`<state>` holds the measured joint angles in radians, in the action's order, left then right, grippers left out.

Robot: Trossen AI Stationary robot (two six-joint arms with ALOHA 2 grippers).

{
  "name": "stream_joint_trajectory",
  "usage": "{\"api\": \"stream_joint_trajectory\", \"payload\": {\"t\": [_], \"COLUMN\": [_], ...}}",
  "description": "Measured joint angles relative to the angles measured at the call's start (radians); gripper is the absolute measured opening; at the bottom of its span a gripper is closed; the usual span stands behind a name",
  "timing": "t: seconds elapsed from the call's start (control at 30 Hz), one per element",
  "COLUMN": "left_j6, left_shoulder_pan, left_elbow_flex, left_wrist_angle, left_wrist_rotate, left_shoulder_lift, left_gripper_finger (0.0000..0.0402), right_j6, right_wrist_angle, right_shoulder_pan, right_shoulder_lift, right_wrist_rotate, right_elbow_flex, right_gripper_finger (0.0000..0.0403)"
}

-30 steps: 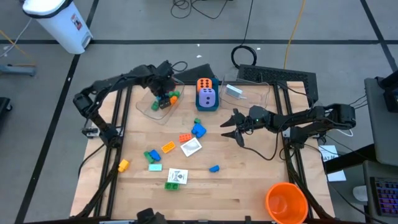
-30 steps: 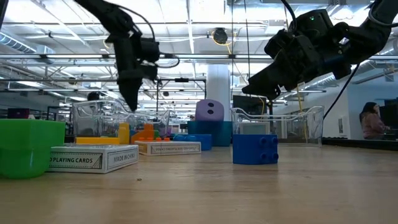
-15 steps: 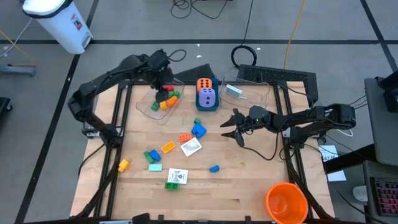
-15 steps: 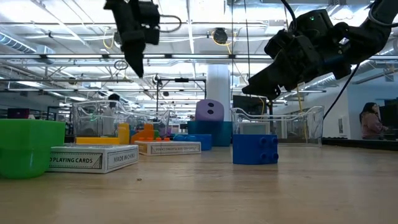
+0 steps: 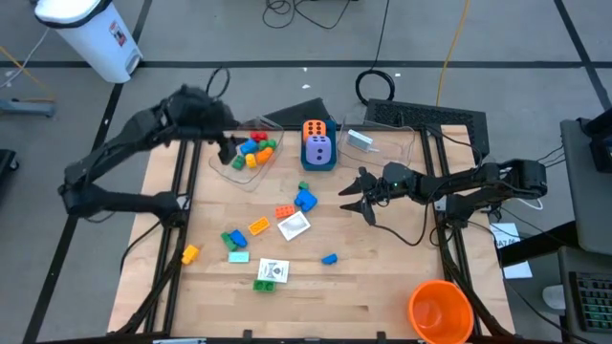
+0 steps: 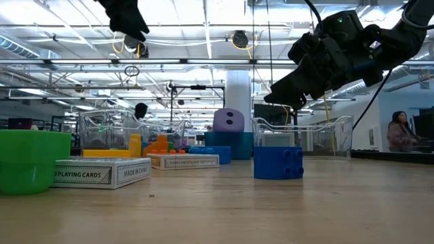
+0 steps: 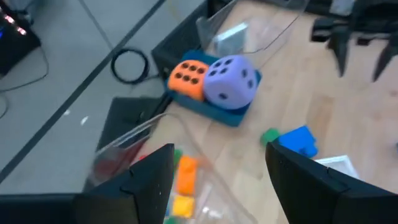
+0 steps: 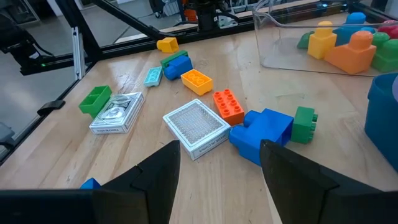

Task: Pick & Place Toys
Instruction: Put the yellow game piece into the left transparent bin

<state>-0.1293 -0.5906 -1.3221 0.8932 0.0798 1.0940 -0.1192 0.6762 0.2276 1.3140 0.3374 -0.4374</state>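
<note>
**Left gripper up beside the brick tub, right gripper poised over the scatter**

From above: left gripper (image 5: 226, 145) at the tub (image 5: 247, 158) of bricks, just off its outer edge, fingers released and empty. Right gripper (image 5: 356, 201) spread wide, nothing in it, just beside the blue brick (image 5: 305, 199). Near that blue brick: red-orange brick (image 5: 284, 211), orange brick (image 5: 259, 226), white card (image 5: 294, 225). Farther from it: yellow brick (image 5: 189, 254), small blue brick (image 5: 330, 259), card deck (image 5: 273, 270). Orange die (image 5: 314, 129) and purple die (image 5: 318, 149) side by side in the blue box (image 5: 318, 163), beyond the blue brick.

Table level: blue block (image 6: 278, 163) up front on the surface (image 6: 271, 210), playing-card box (image 6: 102, 172) well apart from it, green block (image 6: 30, 160) at the edge.

Left wrist: dark fingers (image 7: 149, 180) apart, tub bricks between them.

Right wrist: fingers (image 8: 155, 177) parted, blue brick joined to a green brick (image 8: 304, 123) ahead.
</note>
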Motion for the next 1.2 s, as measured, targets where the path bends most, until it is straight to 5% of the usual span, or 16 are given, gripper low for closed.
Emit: {"api": "stream_joint_trajectory", "payload": {"t": [0.43,0.67,0.77,0.93,1.2], "left_j6": [0.143,0.167,0.19,0.304,0.772], "left_shoulder_pan": [0.303,0.525,0.612,0.732,0.797], "left_elbow_flex": [0.682,0.826,0.791,0.639,0.461], "left_wrist_angle": [-0.705,-0.967,-0.88,-0.509,0.015], "left_wrist_rotate": [0.0,-0.107,-0.232,-0.373,-0.269], "left_shoulder_lift": [-0.199,-0.136,-0.124,-0.113,-0.098], "left_gripper_finger": [0.0257,0.0257,0.0257,0.0257,0.0257], "right_j6": [-0.053,-0.092,-0.064,-0.032,0.01], "right_wrist_angle": [0.001,0.002,0.01,0.022,0.026], "right_shoulder_pan": [0.0,-0.039,-0.071,-0.106,-0.112], "right_shoulder_lift": [0.0,0.0,0.0,0.0,0.0], "right_wrist_rotate": [-0.075,-0.075,-0.08,-0.081,-0.175], "right_elbow_flex": [0.0,0.0,0.0,0.0,0.0], "right_gripper_finger": [0.0212,0.0212,0.0212,0.0212,0.0212]}}
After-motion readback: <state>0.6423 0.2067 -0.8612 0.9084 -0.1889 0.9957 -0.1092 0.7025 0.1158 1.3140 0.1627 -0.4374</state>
